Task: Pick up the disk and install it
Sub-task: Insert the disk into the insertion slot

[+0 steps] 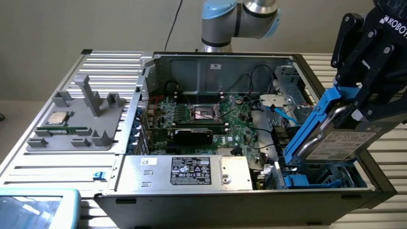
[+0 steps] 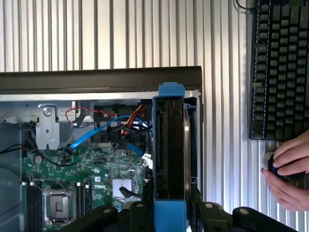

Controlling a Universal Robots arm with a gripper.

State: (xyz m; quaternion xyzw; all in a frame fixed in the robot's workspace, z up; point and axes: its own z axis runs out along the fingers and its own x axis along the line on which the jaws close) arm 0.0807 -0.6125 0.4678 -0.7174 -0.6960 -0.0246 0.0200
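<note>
Table [image 1: 57, 167]: ribbed metal slats, pale wall [image 1: 76, 24] behind. Open PC case [image 1: 210, 191] sits mid-table. Grey jig [image 1: 76, 129] w/ chip [image 1: 58, 118] lies at 9 o'clock in exterior view. Gripper [image 1: 365, 107] is clamped on disk [image 1: 337, 138], which hangs tilted at 3 o'clock, lower end down by case's blue bay [image 1: 299, 181]. Wrist view: keyboard [image 2: 282, 67] on slats near case, hand [image 2: 289, 174] on mouse [image 2: 274, 170].

disk [image 1: 342, 143] over computer case [image 1: 216, 71] corner, keyboard [image 2: 282, 67] beside computer case, hand [image 2: 292, 174] near keyboard
</note>
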